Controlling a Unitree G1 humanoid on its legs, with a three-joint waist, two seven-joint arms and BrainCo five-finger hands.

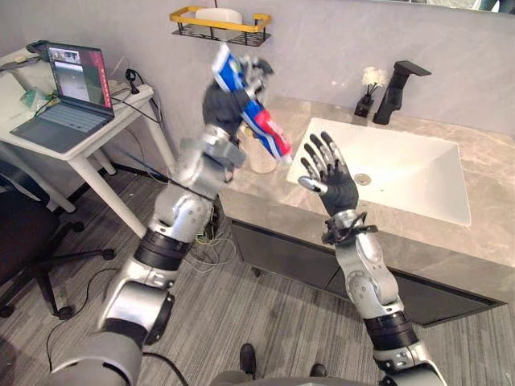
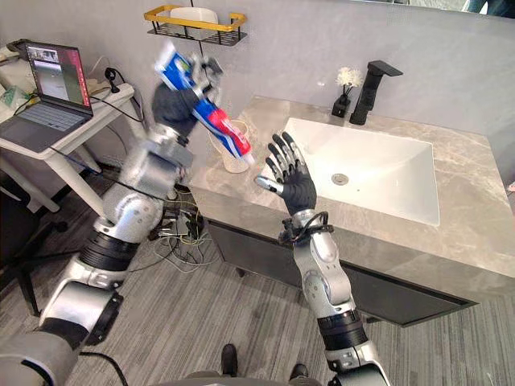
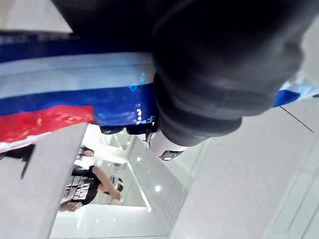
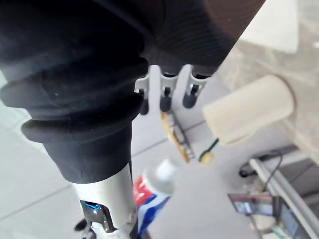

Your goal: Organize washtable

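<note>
L robot hand (image 1: 224, 103) clamps toothpaste tube (image 1: 267, 127) above counter (image 1: 487, 201) edge; R robot hand (image 1: 333, 180) splayed by sink (image 1: 406, 165) rim.

The room is bright, with soft, even light from above. The white sink (image 1: 410, 173) is the brightest spot and looks almost washed out. The counter (image 1: 491, 193) shines a little. The shelf (image 1: 219, 24) throws a faint shadow on the wall (image 1: 338, 48) below it. The laptop (image 1: 78, 74) screen glows. Under the counter it is dark. Close by my left hand (image 3: 214, 74), light gleams on the tube (image 3: 75, 79).
</note>
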